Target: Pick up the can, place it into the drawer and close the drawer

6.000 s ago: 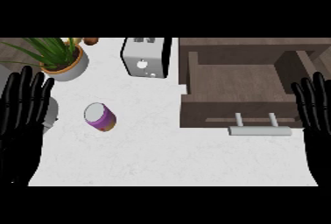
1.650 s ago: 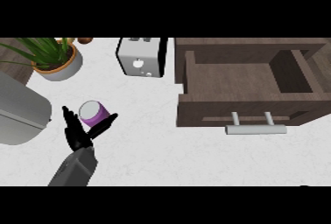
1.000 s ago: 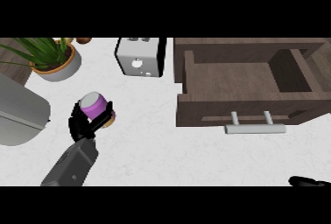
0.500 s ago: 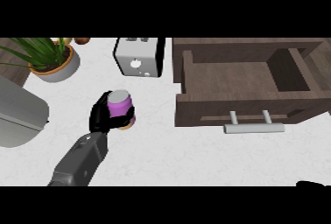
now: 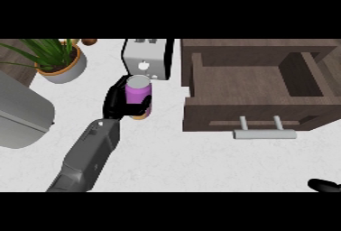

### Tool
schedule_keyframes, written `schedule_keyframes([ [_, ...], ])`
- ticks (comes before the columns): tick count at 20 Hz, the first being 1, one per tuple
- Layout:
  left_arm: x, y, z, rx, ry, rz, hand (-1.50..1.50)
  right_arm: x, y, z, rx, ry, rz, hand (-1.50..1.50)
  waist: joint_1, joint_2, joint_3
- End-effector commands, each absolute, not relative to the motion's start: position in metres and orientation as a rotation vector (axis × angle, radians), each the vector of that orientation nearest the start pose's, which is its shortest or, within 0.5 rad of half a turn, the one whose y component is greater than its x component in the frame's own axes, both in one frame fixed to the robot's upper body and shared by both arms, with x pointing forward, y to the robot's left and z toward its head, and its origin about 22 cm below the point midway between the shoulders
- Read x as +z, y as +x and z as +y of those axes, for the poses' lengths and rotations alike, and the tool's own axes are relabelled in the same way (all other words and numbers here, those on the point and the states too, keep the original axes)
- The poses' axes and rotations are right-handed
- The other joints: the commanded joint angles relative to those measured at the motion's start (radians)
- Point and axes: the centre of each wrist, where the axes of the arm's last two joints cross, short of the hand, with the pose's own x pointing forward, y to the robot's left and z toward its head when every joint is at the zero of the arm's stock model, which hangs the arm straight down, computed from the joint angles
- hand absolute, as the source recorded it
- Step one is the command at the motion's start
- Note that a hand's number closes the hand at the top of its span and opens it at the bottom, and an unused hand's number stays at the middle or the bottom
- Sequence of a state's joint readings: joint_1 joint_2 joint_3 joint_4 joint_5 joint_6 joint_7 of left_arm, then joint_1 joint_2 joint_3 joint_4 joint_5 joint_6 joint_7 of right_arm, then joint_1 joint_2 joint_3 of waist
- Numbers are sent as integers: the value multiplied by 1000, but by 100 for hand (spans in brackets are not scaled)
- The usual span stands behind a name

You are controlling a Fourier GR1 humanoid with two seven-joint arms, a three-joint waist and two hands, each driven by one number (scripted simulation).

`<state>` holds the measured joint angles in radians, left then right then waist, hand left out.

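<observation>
— Since a moment ago the left hand (image 5: 118, 103) has carried the can (image 5: 138, 90) nearer the drawer (image 5: 253, 112), fingers curled round it.
— Picked up, then; placing and closing remain, drawer stands open.

can (image 5: 138, 91) 1 | drawer (image 5: 253, 116) 1 | toaster (image 5: 148, 57) 1 | potted plant (image 5: 58, 59) 1 | robot hand (image 5: 118, 103) (image 5: 324, 184) 2

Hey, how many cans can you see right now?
1: the purple cylindrical can, held in the black left hand, near the white toaster and left of the open brown wooden drawer. Others may be hidden.
</observation>
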<state>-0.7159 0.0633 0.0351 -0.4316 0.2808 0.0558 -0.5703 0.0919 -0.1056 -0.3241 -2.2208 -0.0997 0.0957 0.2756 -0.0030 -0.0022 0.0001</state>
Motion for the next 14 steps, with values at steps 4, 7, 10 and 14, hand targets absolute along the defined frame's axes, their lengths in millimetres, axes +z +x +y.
schedule_keyframes([
  [4, 15, 397, 135, -64, -162, -1687, 150, 160, 157, -302, -52, -298, -1875, -150, 10, -7, 0],
  [7, 53, 399, 124, -70, -175, -1695, 150, 143, 168, -304, -49, -316, -1860, -150, 16, -6, 1],
  [10, 98, 413, 101, -91, -196, -1699, 150, 146, 169, -309, -67, -281, -1851, -150, 2, -1, 0],
  [14, 134, 411, 84, -77, -172, -1720, 150, 149, 180, -293, -69, -290, -1866, -150, 2, 1, 0],
])
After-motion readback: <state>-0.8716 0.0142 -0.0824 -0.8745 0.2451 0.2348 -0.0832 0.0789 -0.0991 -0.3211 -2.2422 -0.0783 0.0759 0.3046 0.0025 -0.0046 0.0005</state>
